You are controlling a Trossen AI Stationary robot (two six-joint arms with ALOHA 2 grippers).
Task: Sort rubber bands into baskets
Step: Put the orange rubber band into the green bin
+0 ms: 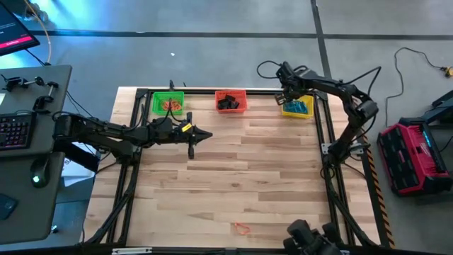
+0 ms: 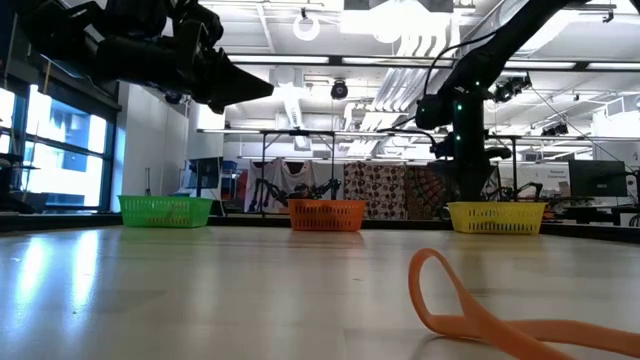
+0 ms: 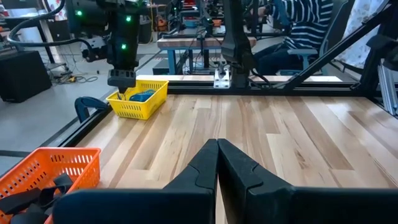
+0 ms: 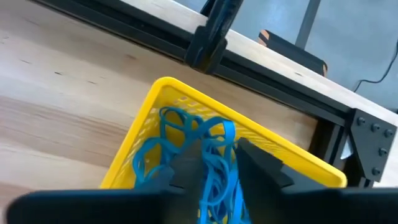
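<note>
High view: three baskets were ranged along the far edge of the worktop (image 1: 233, 177): the green basket (image 1: 168, 103) with orange-red bands, the red-orange basket (image 1: 231, 101) with black bands, the yellow basket (image 1: 298, 106) with blue bands. The right pincer (image 1: 289, 97) was held over the yellow basket; the left pincer (image 1: 207, 135) was poised above bare wood in front of the green and red-orange baskets. One orange band (image 1: 242, 227) was left lying near the front edge, well apart from both arms.

Low view: the orange band (image 2: 480, 312) was seen with its loop standing up off the worktop close to the camera, with the three baskets in a row far behind it.

Left wrist view: the left pincer (image 3: 217, 151) was seen closed, tips touching, with nothing held.

Right wrist view: the right pincer (image 4: 214, 155) was set narrowly apart directly above the blue bands (image 4: 193, 146) in the yellow basket; whether a strand was gripped could not be told.

Step in hand: a blue band was judged to be at the point of being gripped in the yellow basket.

Next move: the stray orange band would need to be reached, pinched off the wood and carried to the green basket.
</note>
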